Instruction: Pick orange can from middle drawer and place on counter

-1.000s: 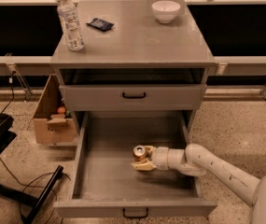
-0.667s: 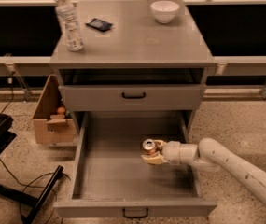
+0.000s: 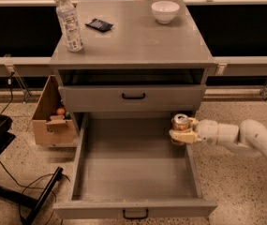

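Here the smooth grey counter carries a clear plastic water bottle, a round white bowl and a flat dark packet. Below, the metal middle drawer stands pulled out beside a cardboard box. The pale gripper pinches the orange can upright over the drawer's right wall.

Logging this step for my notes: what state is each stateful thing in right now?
middle drawer: pulled open
upper drawer: shut
orange can: upright, gripped at the drawer's right wall
pincer: shut on orange can, by drawer's right wall
water bottle: upright, capped, on counter
bowl: upright on counter
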Controlling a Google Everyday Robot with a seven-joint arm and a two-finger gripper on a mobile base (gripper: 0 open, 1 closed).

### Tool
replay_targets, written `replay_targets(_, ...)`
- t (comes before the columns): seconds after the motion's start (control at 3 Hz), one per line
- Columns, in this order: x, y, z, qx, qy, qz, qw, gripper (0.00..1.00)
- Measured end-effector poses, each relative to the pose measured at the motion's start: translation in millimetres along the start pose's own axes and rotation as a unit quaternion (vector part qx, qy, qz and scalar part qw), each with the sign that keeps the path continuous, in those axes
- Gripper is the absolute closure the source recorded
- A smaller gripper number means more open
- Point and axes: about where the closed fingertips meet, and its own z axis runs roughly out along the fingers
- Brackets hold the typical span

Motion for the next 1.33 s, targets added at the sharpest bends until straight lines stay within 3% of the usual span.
replay_targets(0.33,-86.2,-12.9,-43.3,-0.016,-0.049,0.023,0.9984,1.0)
replay_targets(0.67,-188.7,-34.6,-79.7,-0.004,-0.084,0.027,0.9961,1.0)
replay_targets(1.0,-277.3,-58.0,-86.9,0.023,-0.096,0.024,0.9949,1.0)
replay_targets(1.33,-357.0,-95.7,-53.1,0.077,-0.101,0.014,0.9917,1.0)
